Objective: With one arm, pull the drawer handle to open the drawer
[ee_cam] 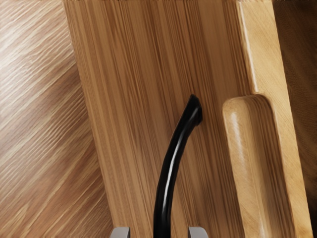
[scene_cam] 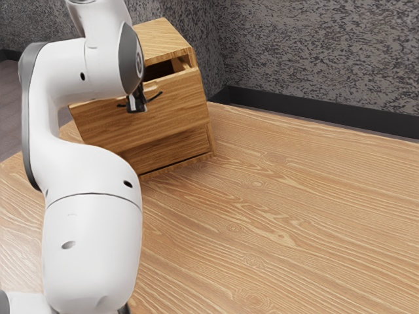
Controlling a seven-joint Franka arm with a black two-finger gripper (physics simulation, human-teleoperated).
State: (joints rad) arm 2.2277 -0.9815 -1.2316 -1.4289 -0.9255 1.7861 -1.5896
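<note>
Sticking out from the wooden cabinet [scene_cam: 163, 39], the top drawer [scene_cam: 171, 104] is partly open. Its black handle [ee_cam: 171, 158] sits between the gripper [scene_cam: 136, 106] and its fingers [ee_cam: 120, 232], which stand apart, not squeezing. The white arm [scene_cam: 85, 163] hides part of the cabinet

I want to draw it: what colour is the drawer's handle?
Black. The handle shows best in the wrist view, against the wooden drawer front.

- We see open worktop [scene_cam: 294, 216] stretching across the exterior view's right, room to pass.
- The cabinet [scene_cam: 157, 36], its drawer [scene_cam: 170, 108] jutting out, blocks our way at the upper left, before the wall [scene_cam: 314, 46].
</note>
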